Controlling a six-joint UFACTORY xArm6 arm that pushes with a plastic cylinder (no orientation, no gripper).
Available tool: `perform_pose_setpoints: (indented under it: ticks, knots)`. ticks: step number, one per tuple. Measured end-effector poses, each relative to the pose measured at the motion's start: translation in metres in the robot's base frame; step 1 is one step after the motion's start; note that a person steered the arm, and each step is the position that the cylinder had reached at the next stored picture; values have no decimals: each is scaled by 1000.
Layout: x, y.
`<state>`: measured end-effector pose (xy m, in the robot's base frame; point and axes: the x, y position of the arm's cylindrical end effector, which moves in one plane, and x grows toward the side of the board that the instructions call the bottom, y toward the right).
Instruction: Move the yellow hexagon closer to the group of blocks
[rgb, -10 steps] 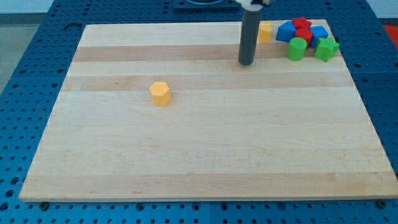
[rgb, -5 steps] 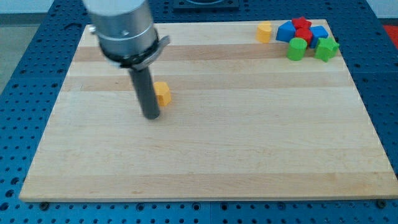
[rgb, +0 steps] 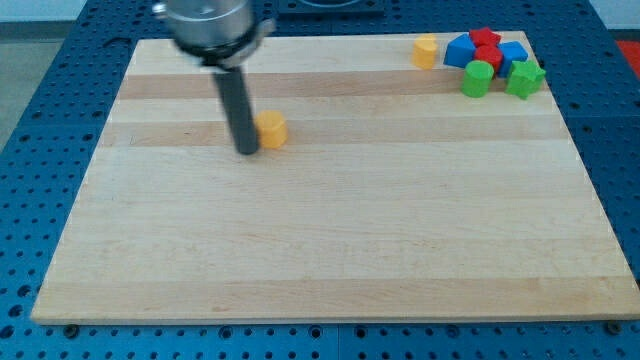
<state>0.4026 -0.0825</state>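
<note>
Pushing step: my tip (rgb: 247, 151), no claw visible, touches the yellow hexagon's (rgb: 271, 130) left side; next, push toward the worktop's (rgb: 330, 250) top-right corner group.

A straight dark grey rod ending in my tip (rgb: 247, 152) hangs from a wider, blurred silvery-grey metal cylinder.

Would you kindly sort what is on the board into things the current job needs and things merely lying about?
Needed:
yellow hexagon
my tip, touching the hexagon's left side
group at the view's top right: yellow block, blue blocks, red blocks, green cylinder, green star

Lying about:
nothing; only the wooden board itself
</note>
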Motion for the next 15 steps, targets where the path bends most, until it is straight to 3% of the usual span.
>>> perform_pose_setpoints:
  ticks: [1,2,3,4,5,7,9,10,12,14,15]
  knots:
    - [-32,53]
    - [-24,64]
    - [23,32]
    - [3,-8]
    - [-35,3]
    - [-65,117]
    - [-46,22]
    - [-69,13]
    - [-116,135]
    - [-81,75]
    - [-79,88]
